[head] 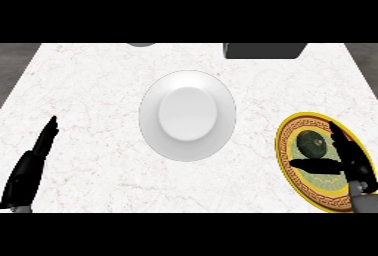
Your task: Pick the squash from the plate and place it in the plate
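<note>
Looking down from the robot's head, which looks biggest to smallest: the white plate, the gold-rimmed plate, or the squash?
1 and 2. White plate and gold-rimmed plate: much alike. The gold-rimmed one lies nearer the camera and is partly hidden by the right hand, so I won't rank them.
3. Squash: clearly smallest.

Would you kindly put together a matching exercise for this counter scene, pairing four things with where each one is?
Things:
1. squash
2. white plate
3. left hand
4. right hand

Places:
A. in the middle of the counter
B. lying on the gold-rimmed plate at the view's right
C. at the view's lower left, open, away from both plates
D. over the gold-rimmed plate, fingers straight, beside the squash

Pairs: 1-B, 2-A, 3-C, 4-D
</note>
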